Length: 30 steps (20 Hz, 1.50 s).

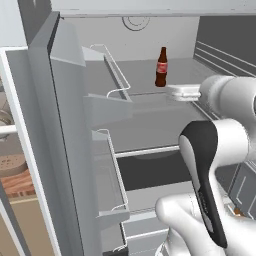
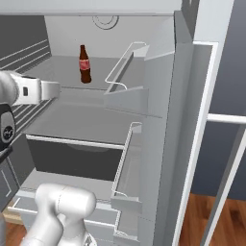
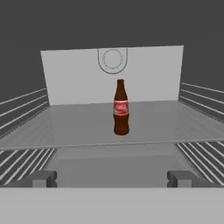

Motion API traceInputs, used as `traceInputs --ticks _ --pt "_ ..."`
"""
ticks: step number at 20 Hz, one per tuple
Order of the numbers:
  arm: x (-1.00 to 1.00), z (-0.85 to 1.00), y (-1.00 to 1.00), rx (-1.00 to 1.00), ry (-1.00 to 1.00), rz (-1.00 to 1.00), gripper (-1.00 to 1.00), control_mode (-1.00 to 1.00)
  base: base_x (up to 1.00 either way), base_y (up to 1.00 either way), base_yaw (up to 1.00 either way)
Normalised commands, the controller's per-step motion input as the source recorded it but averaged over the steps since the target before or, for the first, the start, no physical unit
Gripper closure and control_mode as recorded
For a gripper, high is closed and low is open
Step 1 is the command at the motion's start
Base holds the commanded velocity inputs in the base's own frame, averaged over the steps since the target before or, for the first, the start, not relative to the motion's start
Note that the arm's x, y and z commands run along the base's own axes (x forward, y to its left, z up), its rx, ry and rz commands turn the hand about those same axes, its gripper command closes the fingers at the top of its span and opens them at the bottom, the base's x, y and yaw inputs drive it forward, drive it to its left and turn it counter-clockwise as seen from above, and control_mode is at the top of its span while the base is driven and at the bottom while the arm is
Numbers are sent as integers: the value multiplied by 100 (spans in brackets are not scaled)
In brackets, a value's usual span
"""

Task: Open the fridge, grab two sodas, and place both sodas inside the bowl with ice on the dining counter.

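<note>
The fridge (image 1: 65,125) stands open, both doors swung out, with its right door (image 2: 163,120) beside my arm. One soda (image 1: 161,67), a dark-brown bottle with a red label, stands upright on the upper glass shelf near the front edge. My gripper (image 3: 113,178) is open and empty short of the shelf's front edge, pointing straight in at the soda (image 3: 121,109), which stands well ahead of the fingertips. The white hand (image 1: 182,92) reaches in from the right in the left base view and from the left (image 2: 48,90) in the right base view. The bowl with ice and the dining counter are out of view.
Wire-railed door bins (image 1: 112,70) (image 2: 127,62) flank the opening on both sides. Ribbed side walls (image 3: 24,109) close in the shelf. A dark drawer (image 2: 77,161) sits under the lower shelf. Wood floor (image 2: 226,221) shows past the right door.
</note>
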Motion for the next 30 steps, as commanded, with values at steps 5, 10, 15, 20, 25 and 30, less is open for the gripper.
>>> traceInputs --ticks 5,10,15,20,25,30 --pt "39 43 -5 3 -18 6 -100 -100 0 0 0" --pt "48 19 -7 6 -11 6 -100 -100 0 0 0" --pt "54 0 -18 2 1 0 -100 -100 0 0 0" --pt "57 -1 -48 4 6 0 -100 -100 0 0 0" --pt "22 -6 -8 0 1 0 -100 -100 0 0 0" --pt "21 -5 0 -4 0 0 -100 -100 0 0 0"
